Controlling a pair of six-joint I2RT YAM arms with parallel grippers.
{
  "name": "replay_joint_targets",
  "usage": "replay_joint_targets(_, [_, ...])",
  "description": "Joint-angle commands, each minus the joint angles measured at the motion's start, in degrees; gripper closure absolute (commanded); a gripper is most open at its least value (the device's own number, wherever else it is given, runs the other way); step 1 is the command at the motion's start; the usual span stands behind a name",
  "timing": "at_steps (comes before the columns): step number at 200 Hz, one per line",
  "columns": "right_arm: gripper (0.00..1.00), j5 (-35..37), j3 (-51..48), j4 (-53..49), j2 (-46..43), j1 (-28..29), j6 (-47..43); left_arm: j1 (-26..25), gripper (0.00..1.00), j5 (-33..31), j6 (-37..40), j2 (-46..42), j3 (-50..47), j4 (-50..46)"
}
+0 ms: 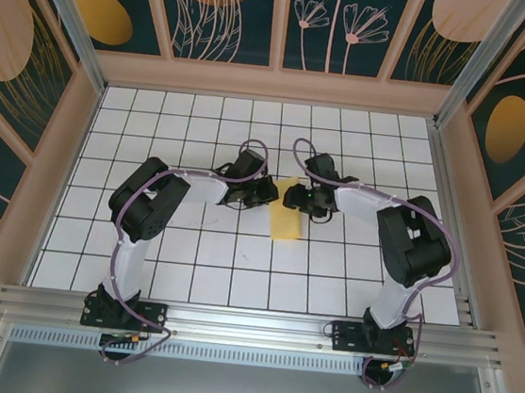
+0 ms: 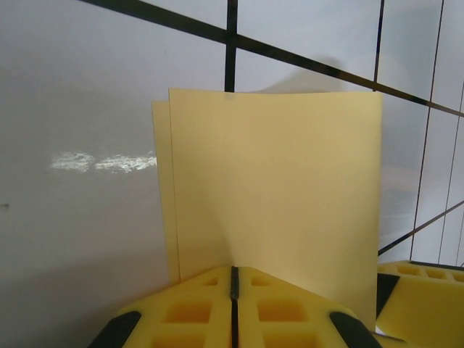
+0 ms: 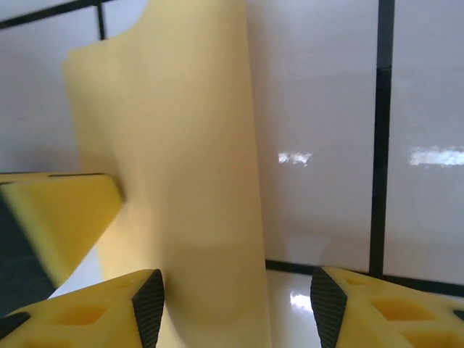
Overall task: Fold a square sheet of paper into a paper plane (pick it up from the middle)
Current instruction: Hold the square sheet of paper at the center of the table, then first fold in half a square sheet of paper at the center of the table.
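The square sheet of paper (image 1: 286, 220) is folded in half into a yellow rectangle about one tile wide, lying on the white grid table between my two grippers. My left gripper (image 1: 270, 196) holds its far half. In the left wrist view the jaws (image 2: 233, 272) are shut, and the paper (image 2: 275, 188) spreads out from their tips with two layers offset along its left edge. My right gripper (image 1: 292, 200) is open just right of it. In the right wrist view the paper (image 3: 181, 181) runs past its left finger, and the gripper (image 3: 238, 304) has nothing pinched.
The white grid table (image 1: 190, 245) lies inside wooden side walls (image 1: 66, 174) and a back wall. A metal rail (image 1: 248, 323) runs along the near edge by both arm bases. The left gripper's yellow finger (image 3: 58, 210) shows at the left of the right wrist view.
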Motion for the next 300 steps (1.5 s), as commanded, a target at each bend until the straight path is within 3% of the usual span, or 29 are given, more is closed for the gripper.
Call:
replay_joint_targets(1, [0.44,-9.3,-1.66,7.66,-5.88,-2.2,0.32,0.02,0.92,-4.26,1.79,4.03,-0.99,-7.3])
replay_joint_targets(42, [0.68,-16.34,0.83,7.87,-2.58,-2.52,-2.21,0.02,0.93,-4.85,1.7,4.28,-0.78,-7.47])
replay_joint_targets(78, [0.78,-19.13,2.05,7.71,1.79,-2.87,-2.61,0.04,0.93,-5.14,1.7,4.64,-0.76,-7.92])
replay_joint_targets(232, [0.8,-19.0,-2.25,8.2,6.83,-6.16,-5.78,-0.01,0.94,-6.46,0.63,4.69,-1.22,-8.71])
replay_joint_targets(300, [0.8,-27.35,-5.68,8.18,-0.7,-5.94,-5.12,-0.02,0.94,-6.59,0.23,4.4,-1.65,-8.11])
